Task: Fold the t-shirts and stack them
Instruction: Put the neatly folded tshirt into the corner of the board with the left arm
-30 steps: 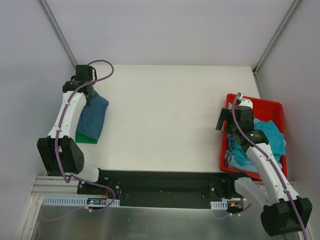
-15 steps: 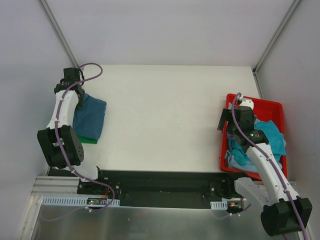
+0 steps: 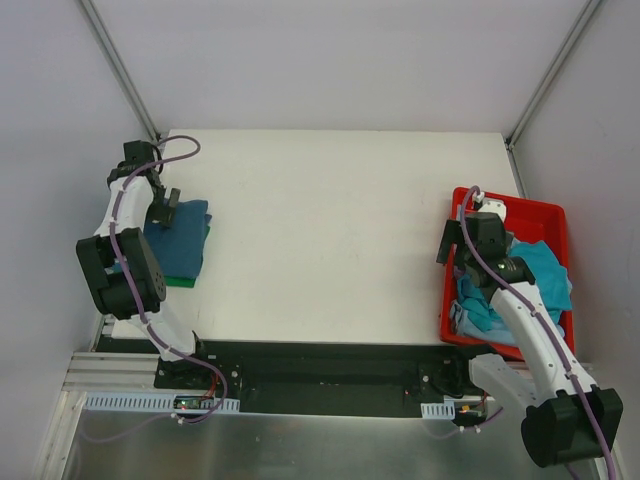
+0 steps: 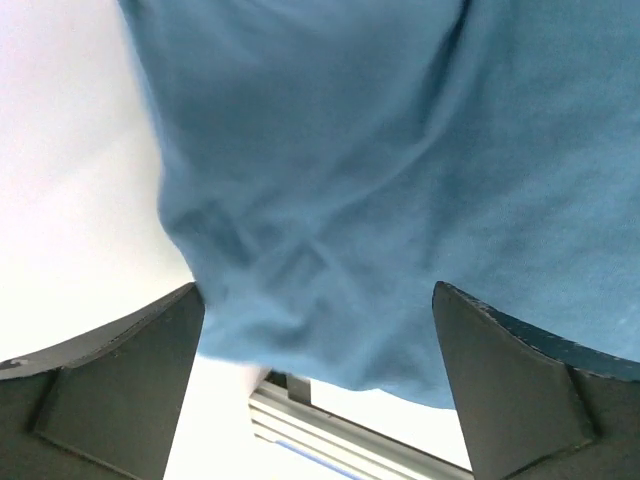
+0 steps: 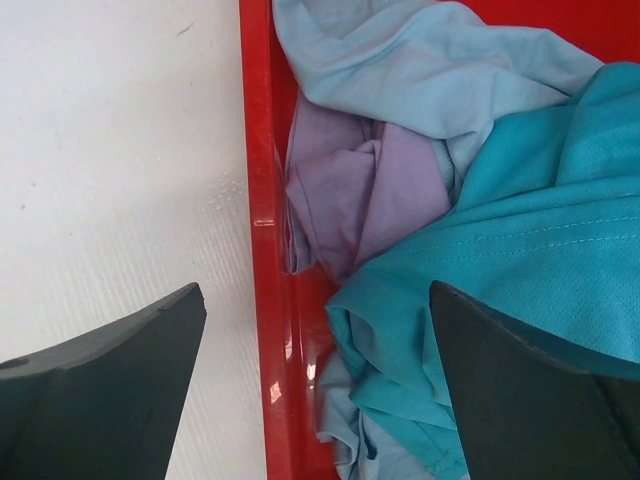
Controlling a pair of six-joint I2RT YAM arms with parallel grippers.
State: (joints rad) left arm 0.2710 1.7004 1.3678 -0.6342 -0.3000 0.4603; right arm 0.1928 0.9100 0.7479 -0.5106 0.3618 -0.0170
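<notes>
A folded dark teal-blue t-shirt (image 3: 183, 238) lies at the table's left edge on top of a bright green t-shirt (image 3: 176, 280), of which only a corner shows. My left gripper (image 3: 165, 211) hovers over the blue shirt's far end. In the left wrist view the blue t-shirt (image 4: 350, 180) fills the frame beyond the left gripper (image 4: 320, 400), whose jaws are open and hold nothing. My right gripper (image 3: 452, 245) hangs open over the left wall of the red bin (image 3: 455, 300). Below the right gripper (image 5: 320, 400) lie a lavender t-shirt (image 5: 360, 200), a light blue t-shirt (image 5: 420, 60) and a teal t-shirt (image 5: 520, 260).
The red bin's left wall (image 5: 262, 250) runs between white table and the crumpled shirts. An aluminium rail (image 4: 320, 420) at the table's near edge shows under the blue shirt's hem. Grey walls enclose the table on the left, back and right.
My left gripper has opened and let go of the dark teal-blue t-shirt, which now lies flatter on the green one. The left arm swung left. The right arm has not moved.
</notes>
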